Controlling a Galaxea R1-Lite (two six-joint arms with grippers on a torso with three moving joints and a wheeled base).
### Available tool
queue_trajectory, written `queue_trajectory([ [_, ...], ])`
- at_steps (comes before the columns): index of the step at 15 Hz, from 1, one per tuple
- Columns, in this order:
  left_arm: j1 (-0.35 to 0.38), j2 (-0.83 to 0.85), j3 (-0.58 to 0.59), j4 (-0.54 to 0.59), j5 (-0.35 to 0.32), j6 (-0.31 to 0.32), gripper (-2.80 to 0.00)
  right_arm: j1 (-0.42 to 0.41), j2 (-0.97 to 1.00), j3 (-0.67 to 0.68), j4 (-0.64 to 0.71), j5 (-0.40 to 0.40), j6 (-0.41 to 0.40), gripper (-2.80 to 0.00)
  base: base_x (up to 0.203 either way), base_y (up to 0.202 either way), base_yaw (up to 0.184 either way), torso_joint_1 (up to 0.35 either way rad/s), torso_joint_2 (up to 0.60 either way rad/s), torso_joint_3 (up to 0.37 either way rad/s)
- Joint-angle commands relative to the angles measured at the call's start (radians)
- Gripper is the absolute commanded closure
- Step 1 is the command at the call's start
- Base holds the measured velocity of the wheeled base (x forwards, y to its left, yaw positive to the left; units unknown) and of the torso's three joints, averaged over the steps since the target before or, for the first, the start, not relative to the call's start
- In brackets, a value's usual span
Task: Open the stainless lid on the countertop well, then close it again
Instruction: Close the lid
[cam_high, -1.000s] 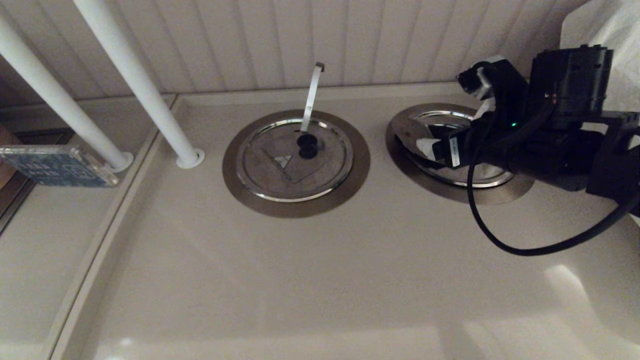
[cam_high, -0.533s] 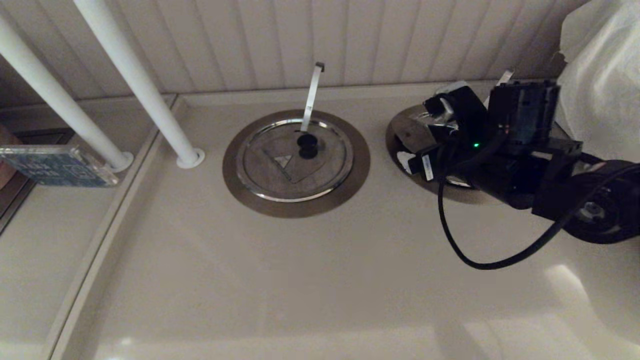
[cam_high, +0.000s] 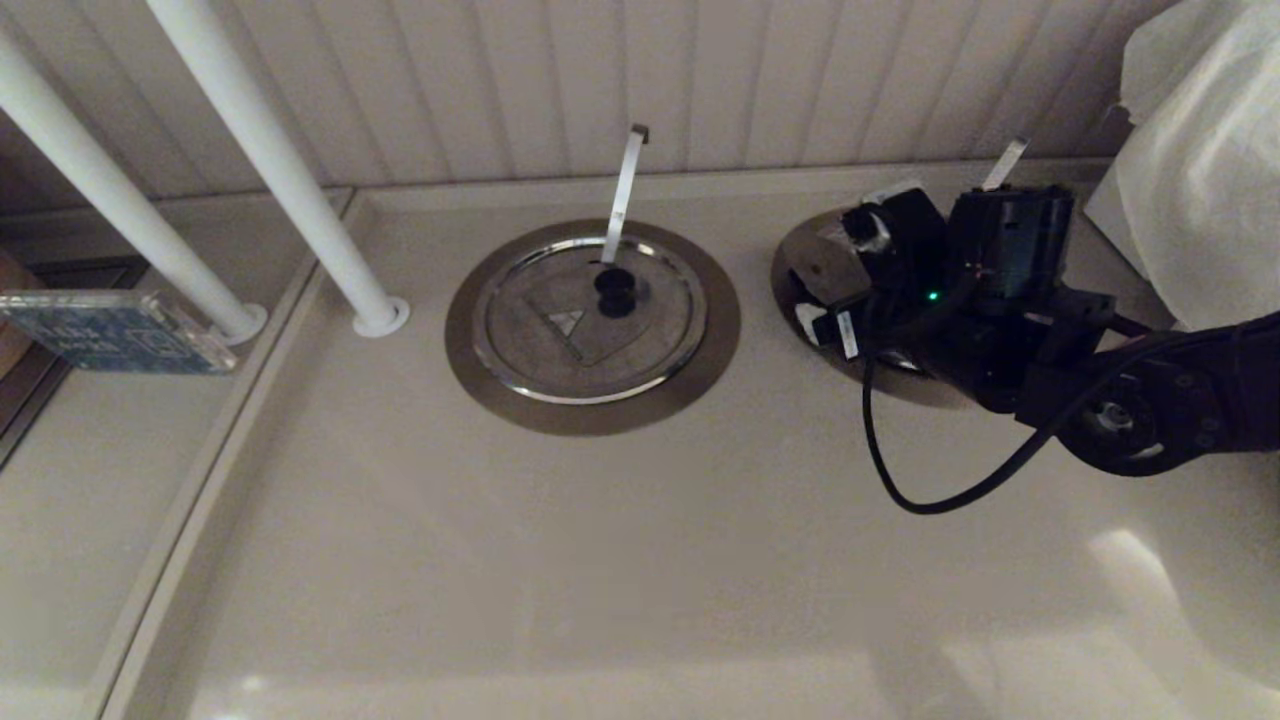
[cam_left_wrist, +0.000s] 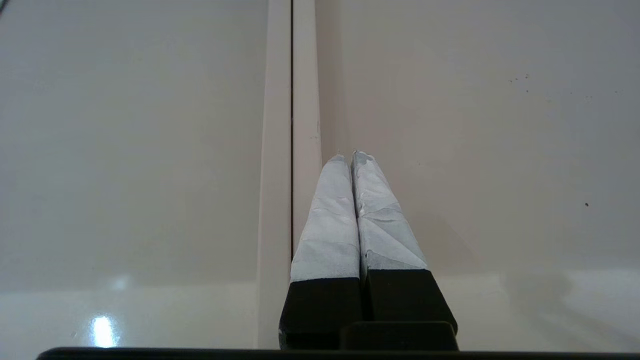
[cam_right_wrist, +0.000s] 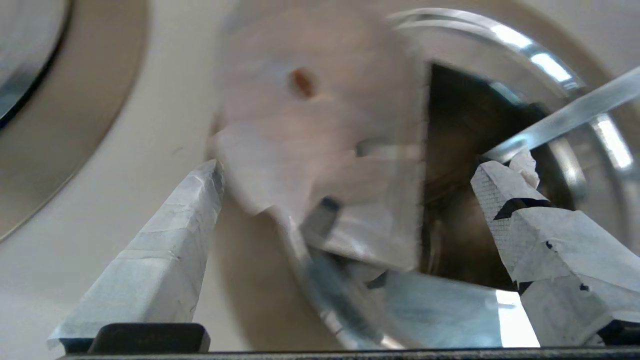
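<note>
Right gripper (cam_right_wrist: 345, 190) apparently open, left gripper (cam_left_wrist: 350, 156) closed

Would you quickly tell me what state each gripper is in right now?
Left gripper: closed, holding nothing, over bare counter.
Right gripper: open, fingers straddling the stainless lid's raised flap.

Shiny steel stainless lid (cam_high: 835, 262), beige counter (cam_high: 640, 540), white-taped fingers (cam_right_wrist: 150, 270) on black gripper

On the beige counter (cam_high: 600, 560) sits a second round steel lid with a black knob and an upright metal strip (cam_high: 590, 315) in its brushed-steel ring (cam_high: 470, 350), with two slanting white poles (cam_high: 290, 180) left of it, a blue clear-cased board (cam_high: 110, 330) farther left, and white cloth (cam_high: 1200, 160) at far right.
</note>
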Motion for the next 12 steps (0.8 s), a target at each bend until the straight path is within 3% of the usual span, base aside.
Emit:
queue_trajectory([
  [1, 0.0, 0.0, 0.0, 0.0, 0.0, 0.0, 0.0, -0.021, 0.003, -0.011, -0.02, -0.002, -0.006, -2.8, 0.0, 0.0, 0.0, 0.0, 0.0, 0.0],
  [12, 0.0, 0.0, 0.0, 0.0, 0.0, 0.0, 0.0, -0.116, -0.047, -0.017, -0.151, -0.032, -0.101, -2.8, 0.0, 0.0, 0.0, 0.0, 0.0, 0.0],
])
